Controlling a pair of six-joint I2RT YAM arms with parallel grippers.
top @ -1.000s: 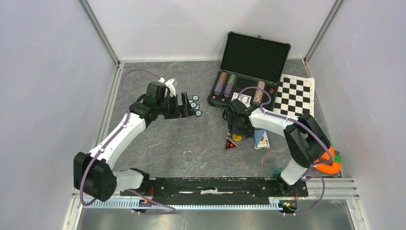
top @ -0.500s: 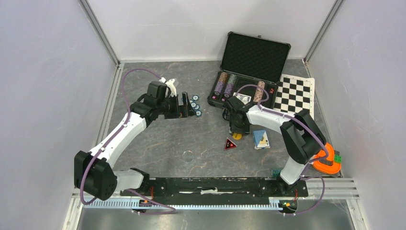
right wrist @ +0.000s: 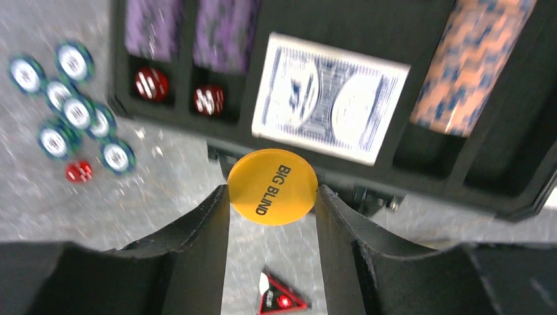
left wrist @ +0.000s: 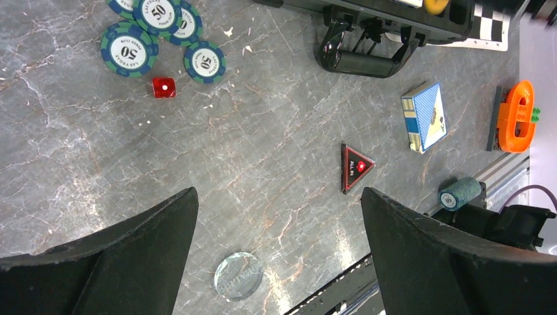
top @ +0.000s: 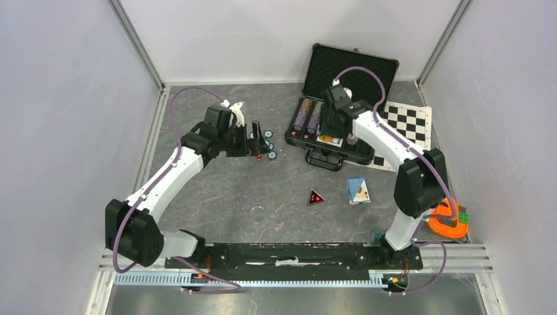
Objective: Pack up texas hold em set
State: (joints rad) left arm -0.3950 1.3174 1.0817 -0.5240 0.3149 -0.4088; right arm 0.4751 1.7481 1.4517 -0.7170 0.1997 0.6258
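On the left, the left gripper (left wrist: 277, 197) hangs above the table (left wrist: 79, 164) with its two fingers spread wide and nothing between them. It sits near the loose blue chips (left wrist: 129, 47) and the red die (left wrist: 163, 87) just beside them, which we judge a fair stance for gathering them. The left wrist view reads "50" on those chips, where the top view gives only dots. Closer to the arm bases lie a clear disc (left wrist: 238, 275) and a red triangle marker (left wrist: 355, 167), well apart and not yet packed.

Further right stands the case (top: 382, 82), its lid thrown back so the tray is open from above. The right gripper (right wrist: 272, 190) hovers at the tray's front edge, pinching a yellow button (right wrist: 263, 197) by its rim. The lettered face is toward the wrist camera, and we take that as the grip for laying it flat. Only the right wrist view shows the words BIG BLIND; from the top the button just shows below the wrist.

That view also shows purple chip rows (right wrist: 154, 26), a card deck (right wrist: 328, 108) and an orange-brown row (right wrist: 473, 65). It is blurred, so we cannot tell which compartment is free.

Right again, a blue card box (top: 358, 190) lies on the table, and a checkerboard (top: 404, 128) lies against the case.
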